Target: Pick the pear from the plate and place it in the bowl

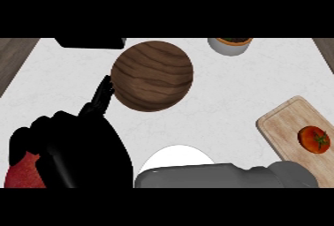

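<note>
One hand busy, pear looks off the plate

Right hand (72, 150) is curled round the red pear (23, 174), which peeks out under its fingers. White plate (176, 154) sits beside the wrist, wooden bowl (153, 75) just past the fingertips, so probably lifted for carrying over.

A pale wooden cutting board (287, 128) lies at about four o'clock, tilted, with a red tomato (314, 139) resting on its lower right part. At one o'clock, against the top edge, stands a small white pot (229, 46) with dark contents. A flat black object (90, 43) lies at eleven o'clock, cut off by the top edge. All rest on the white marbled counter (222, 88).
</note>
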